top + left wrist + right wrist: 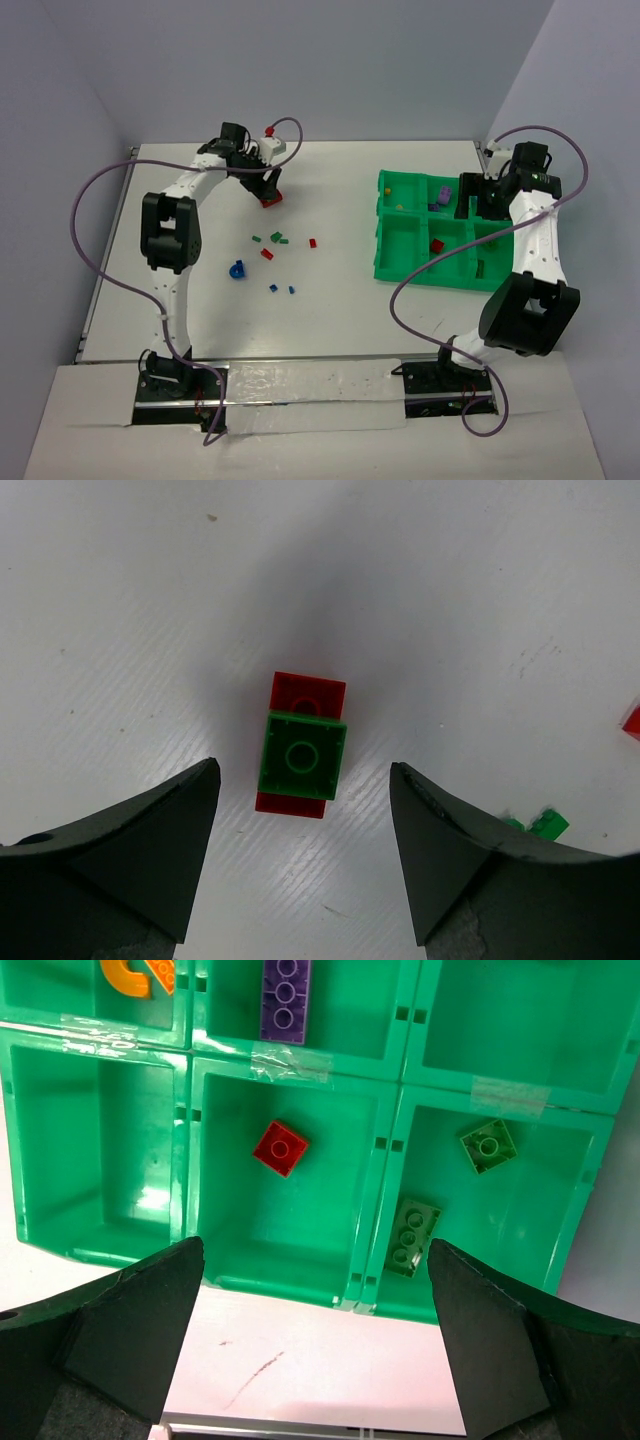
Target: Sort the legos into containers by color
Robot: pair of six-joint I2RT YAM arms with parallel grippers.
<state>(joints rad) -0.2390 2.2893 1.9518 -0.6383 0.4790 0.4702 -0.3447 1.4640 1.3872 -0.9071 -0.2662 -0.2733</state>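
Observation:
A green lego stacked on a red lego (302,757) lies on the white table. My left gripper (305,780) hangs open over it, and the stack's near end sits between the fingertips with gaps on both sides. From above, that gripper (268,190) is at the far middle-left of the table, over the red lego (271,201). My right gripper (315,1260) is open and empty above the near edge of the green tray (190,1130). Its containers hold a red lego (280,1148), a purple one (285,1000), orange pieces (135,975) and two light green ones (488,1145).
Loose legos lie scattered mid-table: green (275,237), red (312,242) and blue (237,269). The tray (379,240) stands at the right. A green lego (546,824) and a red one (632,722) lie right of the left gripper. Grey walls close the table's back and sides.

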